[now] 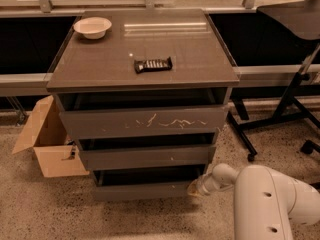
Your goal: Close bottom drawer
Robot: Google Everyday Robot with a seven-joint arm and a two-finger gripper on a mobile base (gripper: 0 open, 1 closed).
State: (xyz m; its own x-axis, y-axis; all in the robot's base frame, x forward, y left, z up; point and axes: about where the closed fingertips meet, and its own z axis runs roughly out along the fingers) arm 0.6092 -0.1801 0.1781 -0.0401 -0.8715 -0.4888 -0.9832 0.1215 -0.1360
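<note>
The bottom drawer [145, 190] is the slim, plain, dark grey-brown front at the foot of the cabinet. It stands slightly out, with a dark gap above it. My gripper [194, 188] is low at the drawer's right end, against its front corner. The white arm [265, 196] runs back to the lower right. Above it are the middle drawer [147, 156] with a small white speck and the tall scratched top drawer [142, 121], both also slightly out.
On the cabinet top lie a white bowl [92, 27] at the back left and a dark snack bar [153, 64] in the middle. An open cardboard box [47, 139] sits on the floor at the left. A black stand's legs [280, 116] spread at the right.
</note>
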